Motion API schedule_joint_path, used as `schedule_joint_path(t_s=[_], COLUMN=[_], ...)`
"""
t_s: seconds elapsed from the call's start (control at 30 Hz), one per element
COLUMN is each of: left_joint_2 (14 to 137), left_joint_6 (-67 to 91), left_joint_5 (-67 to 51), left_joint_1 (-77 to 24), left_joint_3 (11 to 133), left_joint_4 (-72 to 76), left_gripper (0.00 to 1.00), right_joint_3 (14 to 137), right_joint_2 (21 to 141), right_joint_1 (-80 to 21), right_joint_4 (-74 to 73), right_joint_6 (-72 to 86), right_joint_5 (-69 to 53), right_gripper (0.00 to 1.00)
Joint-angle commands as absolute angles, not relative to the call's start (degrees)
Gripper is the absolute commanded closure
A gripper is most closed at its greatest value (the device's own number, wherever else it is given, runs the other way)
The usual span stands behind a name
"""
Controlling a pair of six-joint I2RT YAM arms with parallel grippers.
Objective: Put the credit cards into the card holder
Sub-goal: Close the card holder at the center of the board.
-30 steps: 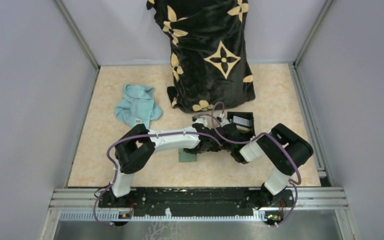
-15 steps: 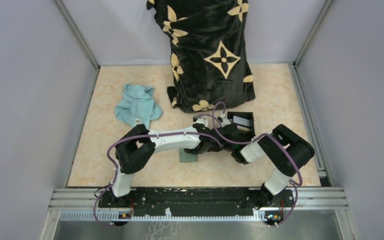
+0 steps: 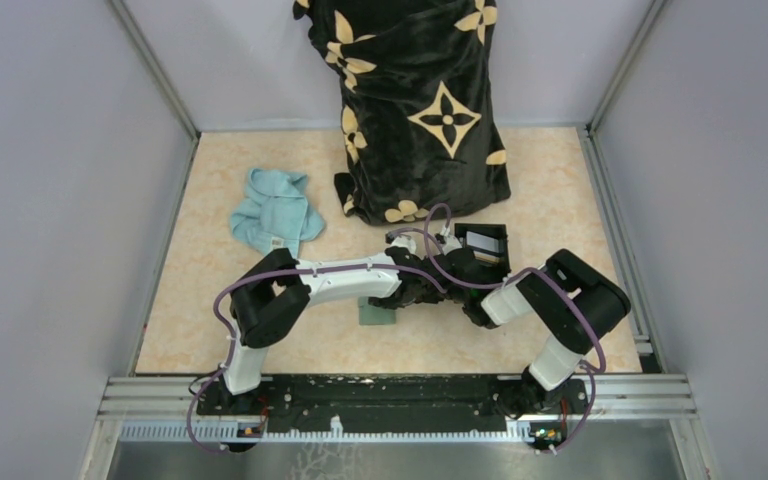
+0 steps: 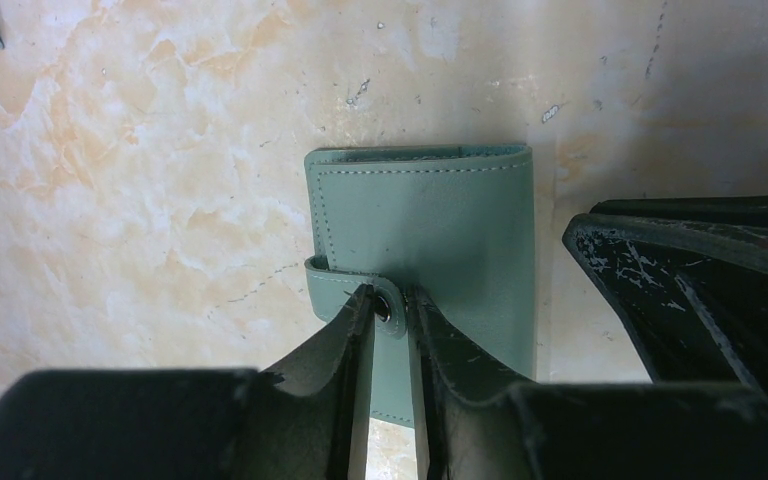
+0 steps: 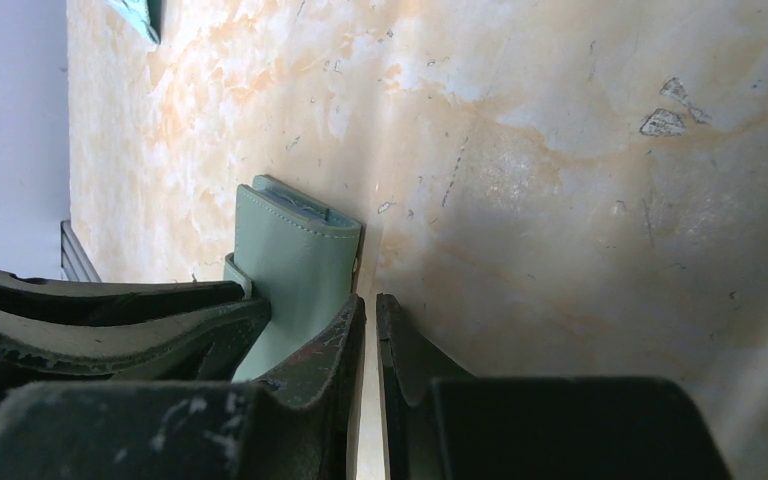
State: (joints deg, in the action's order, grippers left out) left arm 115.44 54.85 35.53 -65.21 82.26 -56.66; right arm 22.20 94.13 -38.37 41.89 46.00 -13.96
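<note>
The sage-green card holder [image 4: 440,220] lies folded shut on the marble table, its strap snapped across the front. In the top view it [image 3: 375,313] peeks out under my left wrist. My left gripper [image 4: 390,300] hangs right over it. Its jaws stand a narrow gap apart, with the snap end of the strap at the tips. My right gripper [image 5: 370,300] is shut with nothing in it. Its left finger rests against the holder's [image 5: 295,260] right edge. A pale credit card face [image 3: 478,241] shows inside the black box.
The black box [image 3: 501,234] stands just behind the grippers. A black blanket with tan flowers [image 3: 420,110] rises at the back. A light blue cloth [image 3: 275,212] lies at the back left. Grey walls close in both sides, and a metal rail [image 3: 390,390] runs along the near edge.
My left jaws have parted a little around the strap's snap end. Neither arm nor the card holder has visibly shifted.
</note>
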Motion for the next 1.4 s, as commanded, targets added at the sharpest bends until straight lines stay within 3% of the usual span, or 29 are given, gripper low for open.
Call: schedule_joint_path(t_s=[0.0,0.23,0.83,1.37], left_joint_2=[119.2,118.6,116.8,115.7], left_joint_6=[57.8,58.3,58.7,59.0], left_joint_5=[31.8,32.7,33.6,33.9], left_joint_1=[-68.2,-68.6,-70.2,-71.0], left_joint_3=[87.2,87.3,86.4,86.4], left_joint_4=[-38.2,-38.2,-36.2,-36.1], left_gripper=[0.74,0.74,0.88,0.81], right_joint_3=[23.5,23.4,23.4,24.3], right_joint_2=[95.2,95.1,95.7,96.8], right_joint_1=[-46.1,-46.1,-46.6,-47.8], right_joint_4=[31.8,32.0,32.7,32.1], right_joint_6=[42.3,42.3,42.7,42.8], right_joint_5=[-9.4,-9.5,-9.9,-9.6], right_gripper=[0.89,0.89,0.89,0.89])
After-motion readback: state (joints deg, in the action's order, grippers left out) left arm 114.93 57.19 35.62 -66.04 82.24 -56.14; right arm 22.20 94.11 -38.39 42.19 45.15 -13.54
